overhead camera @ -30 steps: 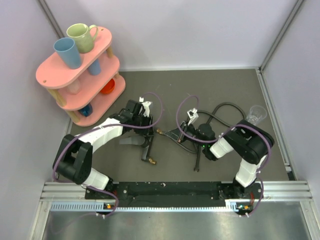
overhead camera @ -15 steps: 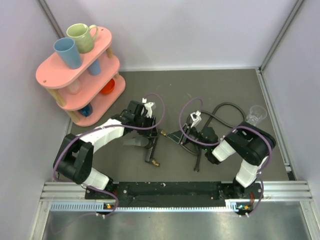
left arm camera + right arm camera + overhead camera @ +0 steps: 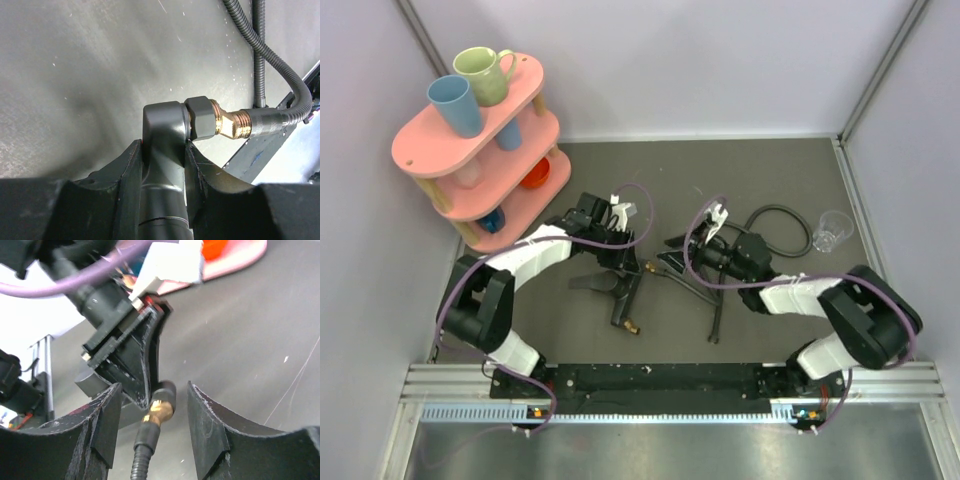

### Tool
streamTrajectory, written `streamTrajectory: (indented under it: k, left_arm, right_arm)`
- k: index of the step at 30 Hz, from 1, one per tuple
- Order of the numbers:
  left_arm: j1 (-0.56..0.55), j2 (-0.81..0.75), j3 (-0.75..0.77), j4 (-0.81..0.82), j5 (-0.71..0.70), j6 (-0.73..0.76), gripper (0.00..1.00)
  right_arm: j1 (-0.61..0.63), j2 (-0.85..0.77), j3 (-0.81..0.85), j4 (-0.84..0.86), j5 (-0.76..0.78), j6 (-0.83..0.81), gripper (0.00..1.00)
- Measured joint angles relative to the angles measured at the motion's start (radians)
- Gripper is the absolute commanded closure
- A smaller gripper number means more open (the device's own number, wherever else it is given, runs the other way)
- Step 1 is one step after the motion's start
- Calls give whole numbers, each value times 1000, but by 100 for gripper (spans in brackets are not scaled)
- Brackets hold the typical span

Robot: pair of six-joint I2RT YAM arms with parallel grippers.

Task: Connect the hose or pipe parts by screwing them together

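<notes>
Walls (image 3: 720, 60) of pale panel close in the dark grey table (image 3: 740, 170) at the left, back and right, and a metal rail (image 3: 670, 380) runs along the near edge where both arms are bolted. A pink rack (image 3: 470, 150) of cups fills the far left corner, its lower shelf not far from the left arm's wrist. The work itself sits about mid-table, well apart from the back and right walls.

The left arm (image 3: 520, 262) rises from its base with the elbow out toward the left wall, then reaches right. The right arm (image 3: 800, 297) lies low, elbow out near the right edge, forearm stretched left so the two wrists nearly face each other.

The hose (image 3: 775, 212) loops across the right half of the mat near a clear cup (image 3: 832, 232). Its end meets the forked fitting (image 3: 162, 117) at a brass elbow (image 3: 227, 122); whether the thread is fully home I cannot tell.

The left gripper (image 3: 162, 147) is clamped tight on one grey limb of the fitting, fingers (image 3: 127, 175) pressing on both sides. The right gripper (image 3: 155, 390) stands parted, with the hose end below and beyond its jaws, gripping nothing.
</notes>
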Motion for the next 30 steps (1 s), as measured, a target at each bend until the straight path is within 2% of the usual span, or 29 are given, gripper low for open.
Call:
streamTrajectory:
  k: [3, 9, 11, 15, 19, 24, 30]
  left_arm:
    - [11, 18, 26, -47, 12, 20, 100]
    - [30, 55, 79, -140, 45, 74, 100]
    - [34, 71, 99, -167, 60, 93, 100]
    - [37, 98, 133, -217, 74, 126, 100]
    - [37, 112, 146, -240, 76, 144, 100]
    - [39, 126, 152, -254, 79, 151, 100]
    - [40, 132, 154, -256, 83, 151, 100]
  right_arm:
    - [4, -91, 50, -125, -62, -205, 46]
    - [95, -288, 49, -355, -128, -764, 46]
    - [136, -320, 37, -410, -126, -950, 46]
    - [179, -322, 29, -540, -90, -1214, 46]
    - [211, -312, 37, -666, -36, -1375, 46]
    - [235, -267, 54, -757, 8, -1475, 48]
    - [262, -205, 71, -749, 81, -1532, 56]
